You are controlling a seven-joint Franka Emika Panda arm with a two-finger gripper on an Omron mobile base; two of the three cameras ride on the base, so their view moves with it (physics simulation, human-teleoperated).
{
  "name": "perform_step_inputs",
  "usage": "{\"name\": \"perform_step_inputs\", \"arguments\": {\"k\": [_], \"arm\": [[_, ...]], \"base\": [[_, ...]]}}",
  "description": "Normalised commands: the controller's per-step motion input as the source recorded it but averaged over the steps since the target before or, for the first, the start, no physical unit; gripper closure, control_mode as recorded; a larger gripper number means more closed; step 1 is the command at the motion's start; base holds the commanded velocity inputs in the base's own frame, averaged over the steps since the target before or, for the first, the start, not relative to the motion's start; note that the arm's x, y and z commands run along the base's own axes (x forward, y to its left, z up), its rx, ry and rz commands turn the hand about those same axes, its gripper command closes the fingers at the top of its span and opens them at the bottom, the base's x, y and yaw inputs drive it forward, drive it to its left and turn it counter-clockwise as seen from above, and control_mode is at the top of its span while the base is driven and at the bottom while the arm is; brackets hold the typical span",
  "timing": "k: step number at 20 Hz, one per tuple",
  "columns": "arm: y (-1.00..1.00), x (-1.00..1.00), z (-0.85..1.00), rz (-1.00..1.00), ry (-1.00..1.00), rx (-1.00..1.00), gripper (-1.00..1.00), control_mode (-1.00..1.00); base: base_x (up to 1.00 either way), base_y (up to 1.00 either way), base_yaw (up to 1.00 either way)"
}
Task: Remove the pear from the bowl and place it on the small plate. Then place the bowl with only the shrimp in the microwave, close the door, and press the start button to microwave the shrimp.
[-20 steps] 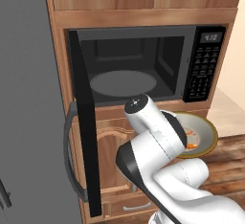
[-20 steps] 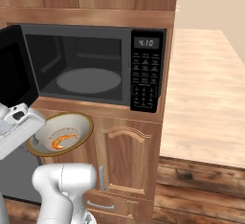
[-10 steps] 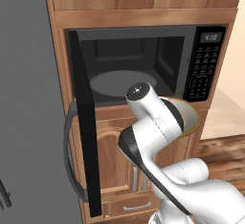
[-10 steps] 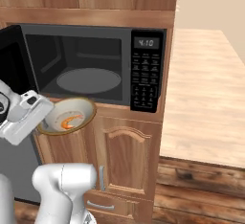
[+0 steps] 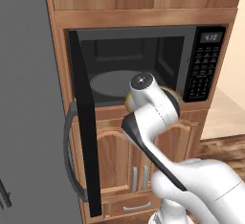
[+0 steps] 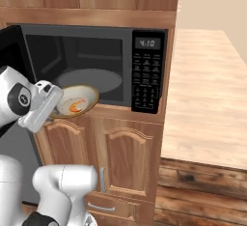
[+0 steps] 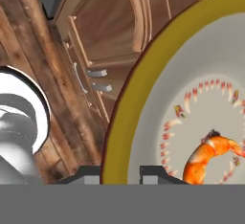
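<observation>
Hand view first, nearest to me: my gripper [image 7: 119, 173] shows its two dark tips at the bottom, pinched together on the tan-gold rim of the bowl [image 7: 143, 98]; the rim passes right between them, so I read the tool as clamped on the bowl's edge, with hardly any gap left. Inside the cream dish lies the shrimp [image 7: 208, 158] — curved, orange, resting on the painted centre; no other food is visible in the part of the bowl I can see. Past the rim I see the wooden lower cabinets [image 7: 110, 41] with their grey handles.

Right base view, a step farther out: the bowl [image 6: 75, 102] hangs in the air at the end of the hand, tilted slightly, its far edge at the lower lip of the microwave [image 6: 96, 65] opening; the shrimp [image 6: 75, 106] sits near its middle. Whether the bowl touches the sill I cannot tell.

Left base view: the arm covers most of the bowl [image 5: 174, 94]; only slivers of rim peek out on either side of the wrist, level with the bottom of the cavity. The door [image 5: 86, 122] stands swung wide open to the left, edge-on to me, its grey bar handle curving outward; behind it the grey turntable [image 5: 112, 82] is bare — beyond that, the keypad panel [image 5: 203, 65] on the right with its lit display.
</observation>
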Motion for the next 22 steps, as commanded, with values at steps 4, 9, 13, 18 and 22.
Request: {"name": "perform_step_inputs", "arguments": {"k": [4,9,13,18,22], "arm": [[0.00,0.78,0.00,0.14,0.00,0.00,1.00,-1.00],[0.00,0.80,0.01,0.13,0.00,0.00,1.00,-1.00],[0.00,0.71,0.15,0.13,-0.02,0.00,1.00,-1.00],[0.00,0.65,0.02,0.08,0.00,0.00,1.00,-1.00],[0.00,0.69,0.00,0.05,0.00,0.00,1.00,-1.00]], "base": [[0.00,0.00,0.00],[0.00,0.00,0.00],[0.00,0.00,0.00],[0.00,0.00,0.00],[0.00,0.00,0.00]]}}
